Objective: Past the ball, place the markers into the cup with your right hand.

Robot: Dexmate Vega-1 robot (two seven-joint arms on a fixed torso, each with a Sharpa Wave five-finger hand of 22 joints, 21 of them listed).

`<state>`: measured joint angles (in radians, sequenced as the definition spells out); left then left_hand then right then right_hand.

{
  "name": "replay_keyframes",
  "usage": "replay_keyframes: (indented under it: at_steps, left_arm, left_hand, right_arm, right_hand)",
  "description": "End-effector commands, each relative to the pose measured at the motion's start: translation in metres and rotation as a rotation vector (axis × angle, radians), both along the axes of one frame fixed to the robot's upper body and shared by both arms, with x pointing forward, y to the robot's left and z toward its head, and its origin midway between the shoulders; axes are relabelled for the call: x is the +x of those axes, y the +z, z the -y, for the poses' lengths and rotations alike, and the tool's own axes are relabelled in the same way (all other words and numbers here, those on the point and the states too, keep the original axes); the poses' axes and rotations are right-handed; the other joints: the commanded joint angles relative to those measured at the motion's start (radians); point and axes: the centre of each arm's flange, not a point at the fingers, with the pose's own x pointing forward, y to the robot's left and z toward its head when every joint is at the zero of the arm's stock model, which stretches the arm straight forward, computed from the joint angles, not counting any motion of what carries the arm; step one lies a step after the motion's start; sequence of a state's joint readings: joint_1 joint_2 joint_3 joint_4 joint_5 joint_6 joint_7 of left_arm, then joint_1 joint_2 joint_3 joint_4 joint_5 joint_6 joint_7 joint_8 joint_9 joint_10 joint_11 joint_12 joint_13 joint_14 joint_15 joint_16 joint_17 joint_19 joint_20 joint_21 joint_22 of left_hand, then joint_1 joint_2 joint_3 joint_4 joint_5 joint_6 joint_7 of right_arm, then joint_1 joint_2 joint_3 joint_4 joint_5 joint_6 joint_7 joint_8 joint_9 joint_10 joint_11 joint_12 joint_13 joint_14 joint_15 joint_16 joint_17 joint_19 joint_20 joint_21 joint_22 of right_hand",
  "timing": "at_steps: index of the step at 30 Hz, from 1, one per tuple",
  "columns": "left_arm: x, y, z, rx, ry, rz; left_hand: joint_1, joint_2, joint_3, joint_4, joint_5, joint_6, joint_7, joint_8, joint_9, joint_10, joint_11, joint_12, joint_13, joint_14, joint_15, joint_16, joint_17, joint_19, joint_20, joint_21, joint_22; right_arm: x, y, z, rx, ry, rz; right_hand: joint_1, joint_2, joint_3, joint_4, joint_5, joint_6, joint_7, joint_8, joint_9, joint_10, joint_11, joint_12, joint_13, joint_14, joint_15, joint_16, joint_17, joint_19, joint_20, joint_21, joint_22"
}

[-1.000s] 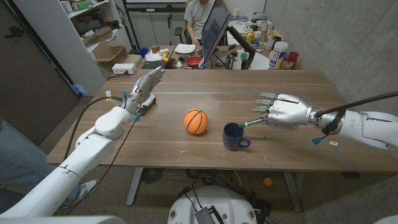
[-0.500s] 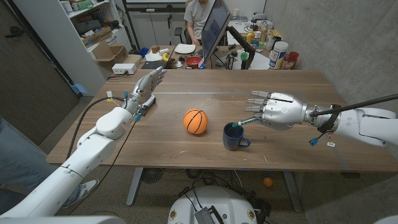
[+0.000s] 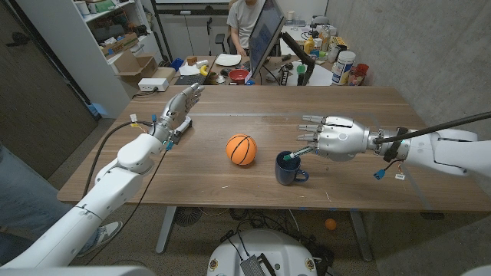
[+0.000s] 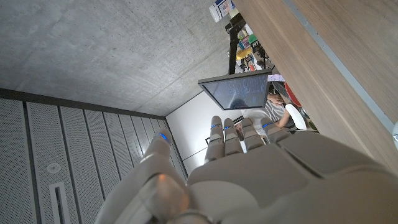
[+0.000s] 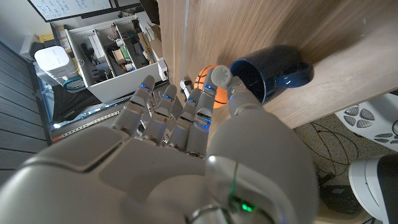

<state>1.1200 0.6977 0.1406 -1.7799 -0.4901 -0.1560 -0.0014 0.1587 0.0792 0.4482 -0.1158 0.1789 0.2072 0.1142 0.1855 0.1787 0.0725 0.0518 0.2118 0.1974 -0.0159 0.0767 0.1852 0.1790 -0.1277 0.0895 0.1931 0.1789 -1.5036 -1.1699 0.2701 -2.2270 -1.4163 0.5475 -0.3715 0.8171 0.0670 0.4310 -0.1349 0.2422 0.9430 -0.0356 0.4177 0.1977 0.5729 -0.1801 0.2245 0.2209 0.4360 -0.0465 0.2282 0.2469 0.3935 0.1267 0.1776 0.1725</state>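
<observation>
A wooden bench [image 3: 230, 180] stands in a room with concrete walls, white shelving, a monitor [image 3: 265, 34] and a seated person [image 3: 244, 21] behind it. On it, an orange ball [image 3: 241, 149] sits just left of a dark blue cup [image 3: 290, 168]. The right hand [image 3: 337, 138] hovers just right of the cup, pinching a green-capped marker [image 3: 296, 156] whose tip dips over the cup's rim, other fingers spread. The left hand [image 3: 179, 107] hovers near the far left edge, fingers straight and together, holding nothing.
</observation>
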Motion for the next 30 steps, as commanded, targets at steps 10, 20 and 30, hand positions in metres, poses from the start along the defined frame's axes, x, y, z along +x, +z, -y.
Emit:
replay_keyframes:
  at_steps: [10, 20, 30]
  left_arm:
    - [0.002, 0.0, 0.0, -0.015, -0.001, 0.003]
    - [0.005, 0.0, 0.001, -0.023, -0.013, 0.009]
    - [0.004, -0.005, -0.005, -0.037, -0.014, 0.009]
  left_hand:
    - [0.006, -0.001, -0.002, 0.003, 0.001, 0.006, 0.001, 0.005, 0.004, -0.003, 0.0, 0.001, 0.003, -0.002, 0.003, 0.004, 0.004, -0.013, 0.001, 0.005, 0.006]
    - [0.006, -0.001, -0.002, 0.003, 0.001, 0.007, 0.0, 0.005, 0.004, -0.003, 0.001, 0.001, 0.003, -0.002, 0.003, 0.004, 0.004, -0.013, 0.0, 0.006, 0.006]
    - [0.006, -0.001, -0.002, 0.003, 0.001, 0.007, -0.002, 0.005, 0.004, -0.004, 0.001, 0.001, 0.003, -0.002, 0.004, 0.004, 0.004, -0.013, 0.001, 0.006, 0.006]
  right_arm:
    - [-0.001, -0.006, 0.003, -0.025, 0.006, -0.034]
    - [-0.007, -0.001, -0.008, 0.0, -0.002, -0.012]
    - [-0.001, 0.004, -0.015, 0.008, -0.018, -0.011]
  right_hand:
    - [-0.01, -0.007, 0.009, 0.004, 0.006, 0.14, -0.154, 0.052, 0.024, 0.006, -0.005, 0.006, 0.009, 0.011, -0.072, 0.002, 0.008, -0.008, -0.011, 0.005, 0.002]
    - [-0.033, -0.025, 0.006, 0.008, -0.001, 0.09, -0.178, 0.043, 0.031, -0.012, 0.005, 0.0, 0.012, 0.003, -0.057, -0.002, 0.016, -0.02, -0.003, 0.01, 0.002]
    - [-0.048, -0.038, 0.006, 0.007, -0.005, 0.027, -0.184, 0.025, 0.036, -0.041, 0.028, -0.009, 0.016, -0.013, -0.044, -0.008, 0.022, -0.028, 0.014, 0.012, 0.003]
